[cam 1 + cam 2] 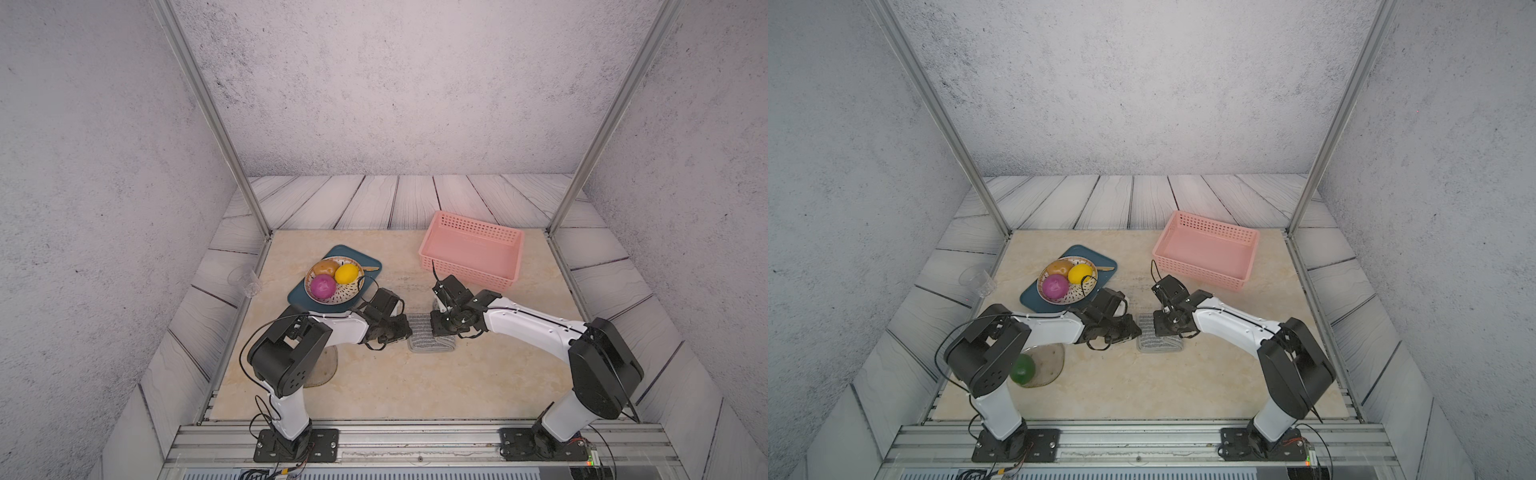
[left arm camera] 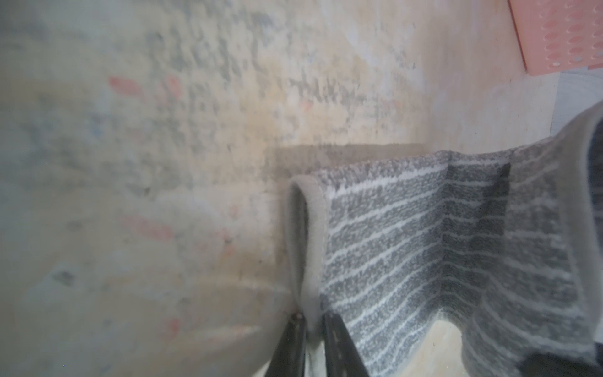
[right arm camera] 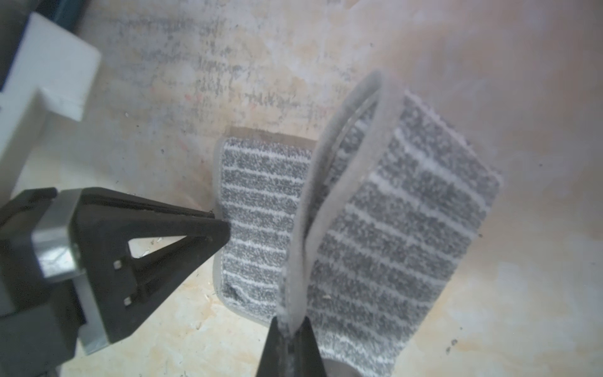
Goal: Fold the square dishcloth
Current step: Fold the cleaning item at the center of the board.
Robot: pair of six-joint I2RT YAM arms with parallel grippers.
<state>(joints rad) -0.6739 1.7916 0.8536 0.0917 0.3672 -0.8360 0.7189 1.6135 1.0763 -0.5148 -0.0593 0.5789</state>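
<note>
Square dishcloth (image 1: 430, 344): lies on the marble-look tabletop (image 1: 395, 382), centre front, between the two wrists; in both top views only a strip of it shows. It looks doubled over, not flat

Left gripper (image 2: 313, 321): jaws nearly together, pinching the pale hem where it loops back on itself. Low, close to the table

Right gripper (image 3: 290, 329): jaws fully closed on the hem of the opposite side. That side stands up off the table as a loose flap, and the hem bows open above the fingertips

Reading of the hold: each arm takes one end, the left low at the table, the right with the flap raised. A second fold seems to be in hand. Judgement only

Surroundings: pink basket (image 1: 469, 274) behind the right arm, apart from the cloth, nothing seen in it. Blue tray (image 1: 297, 297) with a fruit bowl (image 1: 309, 293) behind the left arm, near its wrist

Writing: no brand, label or lettering readable on the cloth, the basket or either arm
</note>
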